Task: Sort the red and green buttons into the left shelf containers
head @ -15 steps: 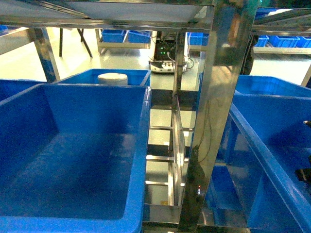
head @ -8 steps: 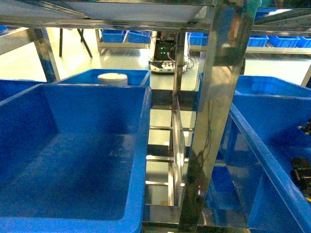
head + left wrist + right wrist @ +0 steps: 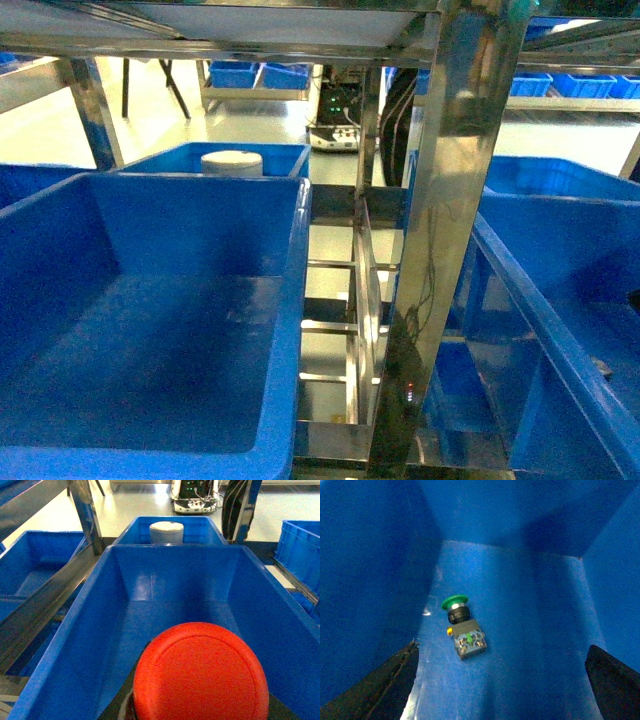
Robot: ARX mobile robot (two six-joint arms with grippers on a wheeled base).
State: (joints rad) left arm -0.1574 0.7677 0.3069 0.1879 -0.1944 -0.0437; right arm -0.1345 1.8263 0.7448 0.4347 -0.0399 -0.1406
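Green button (image 3: 462, 625) lies on its side on a blue bin floor (image 3: 530, 645), ahead of and between the spread-apart right gripper (image 3: 502, 682) fingers. Red button (image 3: 201, 672) fills the left wrist view above a blue bin (image 3: 150, 595); left gripper state unclear. Steel shelf post (image 3: 445, 230) stands beside it.

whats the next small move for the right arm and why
Probably lower the right claw straight toward the green button. The button lies on its side on the floor of the blue bin, ahead of and between the spread fingers, which touch nothing.
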